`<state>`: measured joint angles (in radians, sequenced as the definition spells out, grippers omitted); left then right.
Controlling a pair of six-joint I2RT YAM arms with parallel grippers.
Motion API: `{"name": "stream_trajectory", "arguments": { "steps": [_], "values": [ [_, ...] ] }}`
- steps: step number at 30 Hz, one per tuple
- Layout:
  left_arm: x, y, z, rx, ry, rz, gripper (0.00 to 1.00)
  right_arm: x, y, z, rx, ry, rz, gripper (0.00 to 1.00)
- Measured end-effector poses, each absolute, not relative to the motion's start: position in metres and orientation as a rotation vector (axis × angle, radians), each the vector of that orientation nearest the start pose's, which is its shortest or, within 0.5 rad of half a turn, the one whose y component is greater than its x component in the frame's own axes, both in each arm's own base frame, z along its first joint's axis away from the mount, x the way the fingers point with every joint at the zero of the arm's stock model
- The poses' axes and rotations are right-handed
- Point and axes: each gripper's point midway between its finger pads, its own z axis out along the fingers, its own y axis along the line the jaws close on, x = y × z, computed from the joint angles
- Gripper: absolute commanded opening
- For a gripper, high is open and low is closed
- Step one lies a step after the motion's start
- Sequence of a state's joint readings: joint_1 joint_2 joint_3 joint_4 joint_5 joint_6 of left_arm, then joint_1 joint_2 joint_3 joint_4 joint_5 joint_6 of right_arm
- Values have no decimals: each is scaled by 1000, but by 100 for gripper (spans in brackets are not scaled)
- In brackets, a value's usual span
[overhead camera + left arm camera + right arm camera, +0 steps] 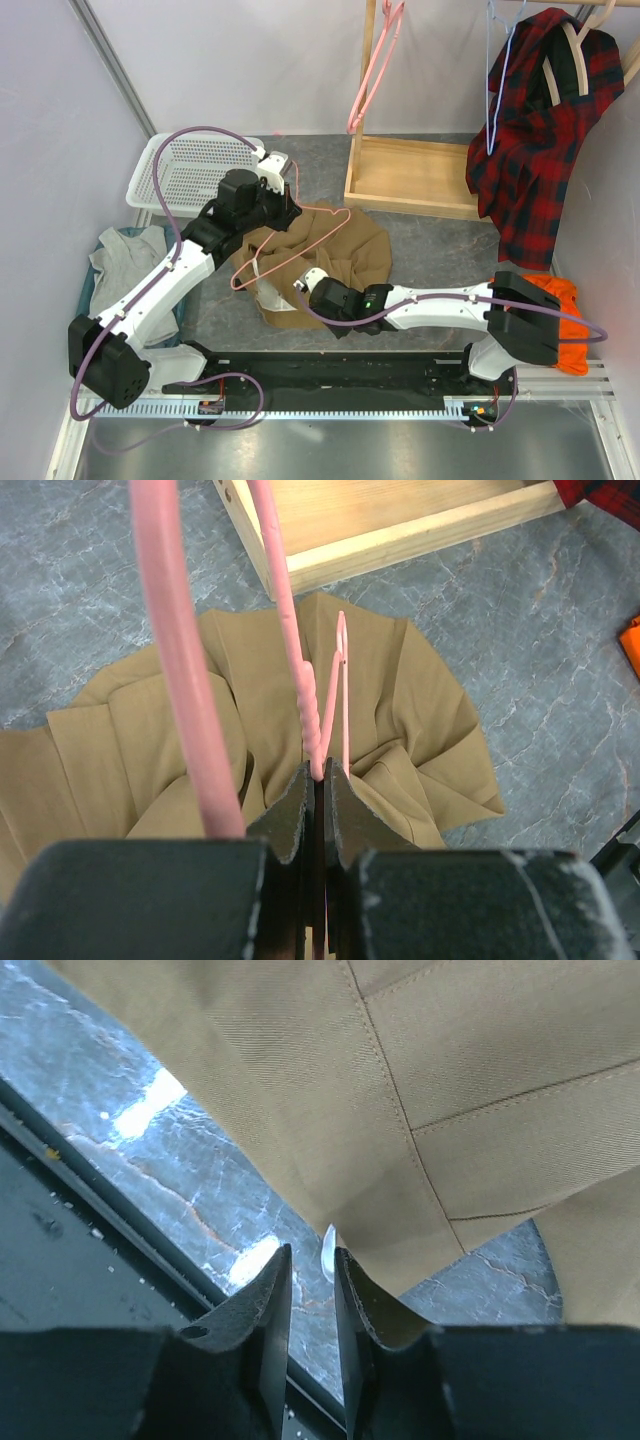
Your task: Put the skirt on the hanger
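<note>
My left claw (318, 772) is clamped on the thin pink wire hanger (188, 680), above the floppy tan-brown cloth skirt (345, 250), which lies bunched on the grey tabletop (430, 245). Right claw (312, 1260): jaws parted a little, nothing pinched, hem just beside one finger. Risk: w/ so narrow a gap I may miss the hem or catch one layer only – and the wire could twist in my grip.

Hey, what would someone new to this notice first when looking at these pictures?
Probably the tan-brown skirt crumpled in the middle of the scene, with a thin pink hanger held over it, clamped in the left arm's shut jaws. Next would be the red plaid shirt hanging at the far right.
</note>
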<state>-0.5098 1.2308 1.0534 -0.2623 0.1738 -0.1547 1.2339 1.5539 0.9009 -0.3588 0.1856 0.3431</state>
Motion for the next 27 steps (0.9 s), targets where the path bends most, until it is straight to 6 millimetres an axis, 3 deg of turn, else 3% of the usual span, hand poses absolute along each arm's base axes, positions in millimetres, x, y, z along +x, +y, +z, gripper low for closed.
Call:
{"name": "stream_trajectory", "arguments": {
  "steps": [8,19,25,27],
  "values": [
    [321,-222,236,473,2001,-595,2,132,315,26,-1012,2426,314,31],
    [321,-222,234,473,2004,-595,2,146,320,21,-912,2408,315,35],
    [321,-222,234,473,2004,-595,2,148,325,19,-882,2406,335,32],
    [321,-222,234,473,2004,-595,2,148,325,18,-872,2407,342,24]
  ]
}}
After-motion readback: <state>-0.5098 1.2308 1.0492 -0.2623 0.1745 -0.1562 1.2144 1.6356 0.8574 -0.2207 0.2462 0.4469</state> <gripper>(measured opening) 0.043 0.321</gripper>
